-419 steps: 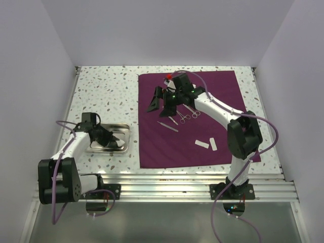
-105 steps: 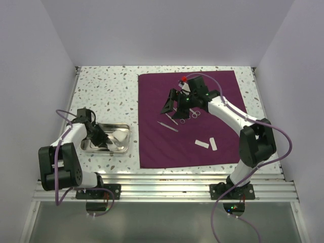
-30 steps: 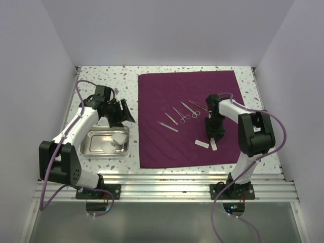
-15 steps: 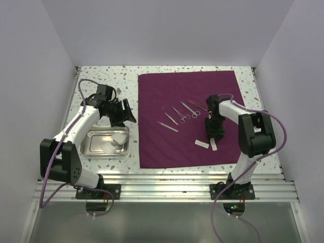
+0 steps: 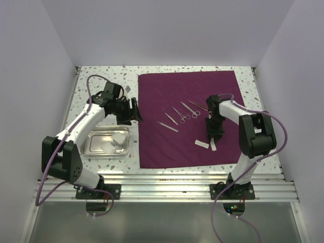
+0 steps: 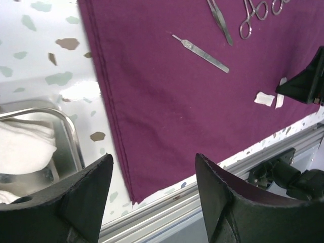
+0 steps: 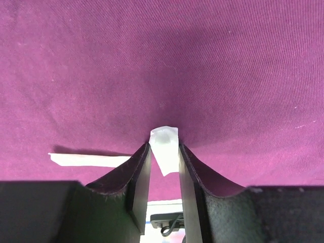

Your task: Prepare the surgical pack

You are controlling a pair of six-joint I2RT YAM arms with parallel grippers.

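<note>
In your left wrist view the steel tray (image 6: 71, 136) runs off the left edge and passes under a finger of the left gripper (image 6: 153, 159), so you see only part of the gauze (image 6: 25, 144) inside it. The top edge cuts off the scissors (image 6: 250, 17) and tweezers (image 6: 221, 23), and the right edge cuts the right gripper (image 6: 304, 81). In your right wrist view the fingers (image 7: 136, 177) cover both long edges of the gauze strip (image 7: 165, 149) and one end of the second strip (image 7: 88, 160). From above, the instruments are small, but you can tell the ring-handled ones from the straight ones.
</note>
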